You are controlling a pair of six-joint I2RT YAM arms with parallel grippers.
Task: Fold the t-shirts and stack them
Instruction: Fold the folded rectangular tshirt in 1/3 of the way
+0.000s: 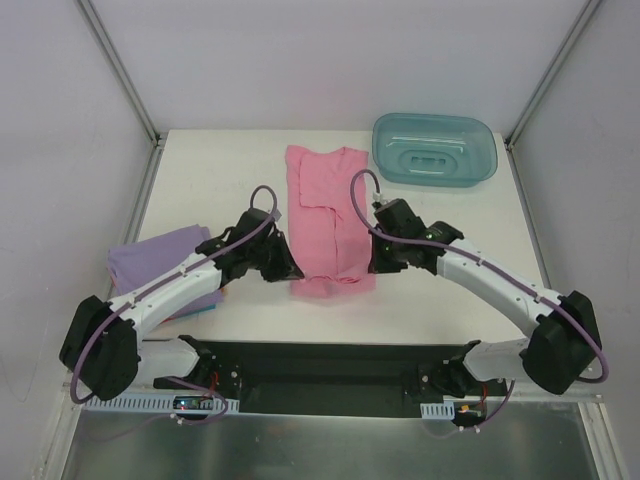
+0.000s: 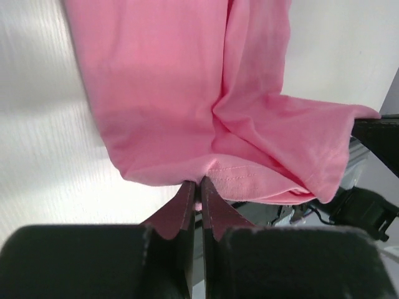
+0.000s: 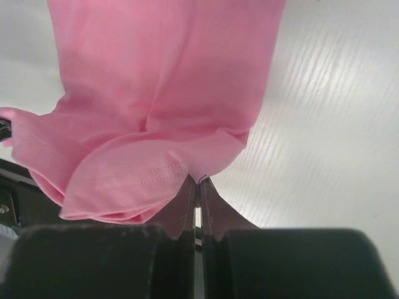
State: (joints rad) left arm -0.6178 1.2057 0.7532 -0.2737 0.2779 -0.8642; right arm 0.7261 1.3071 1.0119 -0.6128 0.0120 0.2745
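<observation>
Pink tee (image 1: 325, 222) laid lengthwise at mid-desk, narrowed into a long strip, its near end bunched at the front edge. That end is pinched at both corners: the left gripper (image 2: 199, 185) is clamped on the hem at one side, the right gripper (image 3: 197, 182) on the fold at the other, jaws pressed together on cloth in each wrist view. The cloth is judged light, limp and unable to hold any shape; it is best taken by hems and corners, both lifted evenly so the strip does not twist or sag. The lavender tee (image 1: 165, 262) lies folded at the left, partly under the left arm. A teal tub (image 1: 434, 149) rests at the far right of the desk (image 1: 210, 170)
</observation>
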